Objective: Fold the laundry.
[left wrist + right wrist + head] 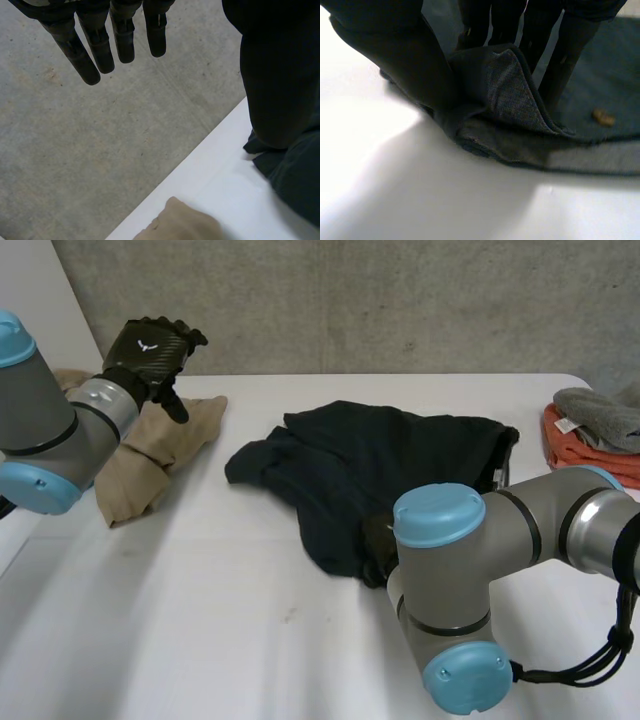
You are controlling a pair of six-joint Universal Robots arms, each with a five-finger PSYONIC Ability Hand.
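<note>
With the right hand (pixel 402 67) pinching the near edge of the dark garment (pixel 390 465), crumpled at the middle of the table (pixel 200 600), draw that edge out flat while the left hand (pixel 150 348), raised with straight, empty fingers, stands clear.

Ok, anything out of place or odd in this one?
One small thing: a tan speck lies on the dark garment beside the right hand, like lint or a crumb. Otherwise nothing stands out.
</note>
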